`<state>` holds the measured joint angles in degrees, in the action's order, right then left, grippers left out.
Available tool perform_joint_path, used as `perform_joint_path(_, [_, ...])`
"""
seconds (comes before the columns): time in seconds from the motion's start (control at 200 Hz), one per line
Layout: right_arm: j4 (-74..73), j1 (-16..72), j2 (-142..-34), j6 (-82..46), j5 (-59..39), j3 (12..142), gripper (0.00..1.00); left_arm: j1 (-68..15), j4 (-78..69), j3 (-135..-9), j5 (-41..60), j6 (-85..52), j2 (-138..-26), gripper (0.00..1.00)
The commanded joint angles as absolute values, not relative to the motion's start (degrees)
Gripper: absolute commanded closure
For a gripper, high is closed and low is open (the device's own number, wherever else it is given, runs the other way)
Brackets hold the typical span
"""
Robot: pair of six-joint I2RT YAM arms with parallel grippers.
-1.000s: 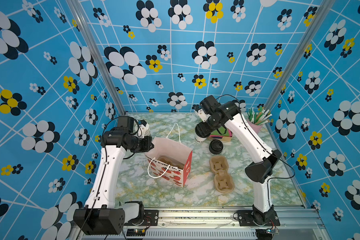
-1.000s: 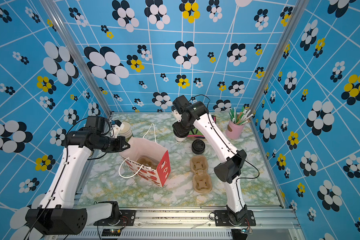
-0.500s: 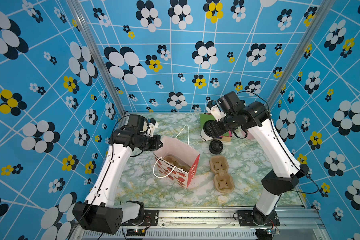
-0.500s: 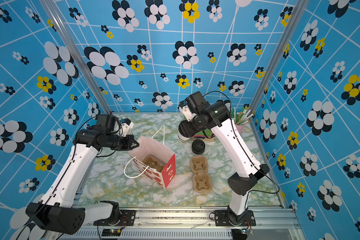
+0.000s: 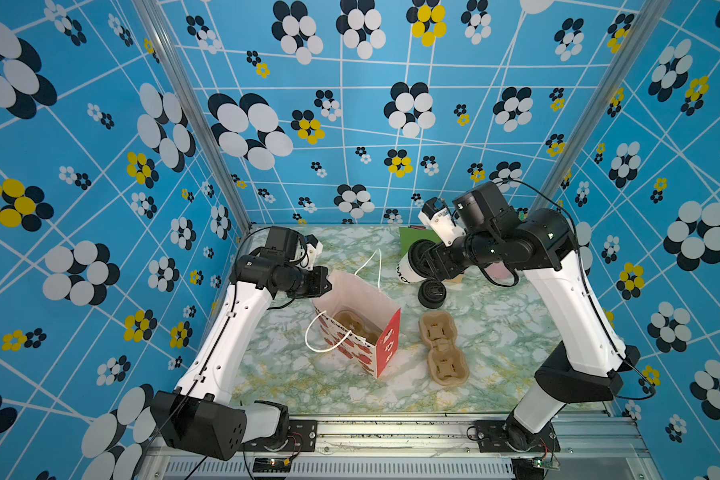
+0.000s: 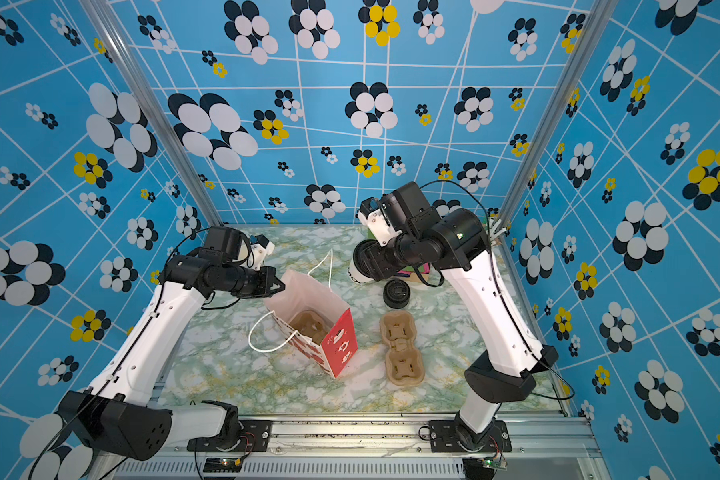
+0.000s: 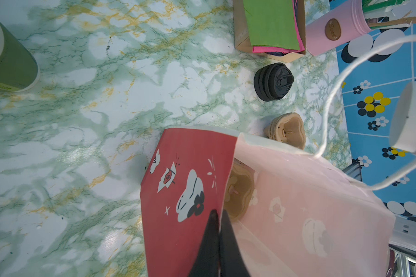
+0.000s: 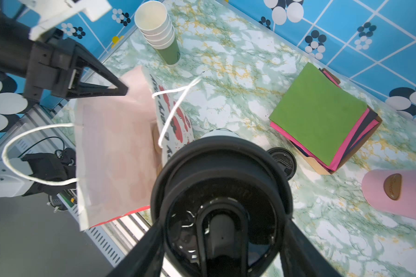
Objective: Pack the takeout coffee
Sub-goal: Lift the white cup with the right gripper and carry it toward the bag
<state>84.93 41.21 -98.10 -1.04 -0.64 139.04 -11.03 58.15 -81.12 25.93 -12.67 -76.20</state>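
Top views: your left jaws are shut tight on the far-left rim of the bag (image 5: 360,309). Since a sec ago they've dragged it right, toward centre. Its mouth gapes up, w/ a carrier (image 5: 356,328) seated inside. Right jaws are part-open, clamped round the lid end of the takeout coffee (image 5: 406,269). It hangs tilted just far-right of the bag, clearly higher than it was a sec ago. The right arm (image 5: 558,291) has swung its elbow up and out to the right. Same in both top views (coffee (image 6: 355,272), bag (image 6: 308,299)).

Left wrist: jaws pinch flat on the bag (image 7: 298,191) rim beside the red side. Can't tell if the coffee shows here.

Right wrist: the coffee (image 8: 222,203) lid fills the gap between the fingers (image 8: 142,251). The bag (image 8: 113,144) mouth is just past it.

Meaning: bag brought over and held open, arm re-posed, so drop-in looks next. Coffee isn't in yet. Mind the string handle (image 8: 175,105) across the path.
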Motion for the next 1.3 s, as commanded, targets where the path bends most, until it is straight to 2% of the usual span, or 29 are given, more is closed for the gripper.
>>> perform_joint_path(0.0, [86.57, 43.19, -98.72, -2.22, -1.46, 141.63, 0.32, -11.31, 58.4, -83.02, 23.35, -12.67, -77.55, 1.0])
perform_joint_path(0.74, [87.01, 51.37, -99.22, -5.34, 0.26, 147.18, 0.32, -13.76, 58.25, -85.56, 21.97, -12.3, -80.08, 1.0])
perform_joint_path(1.294, [88.77, 59.48, -107.93, -6.03, 2.46, 149.27, 0.3, -14.47, 58.66, -86.22, 21.28, -11.76, -80.53, 1.0])
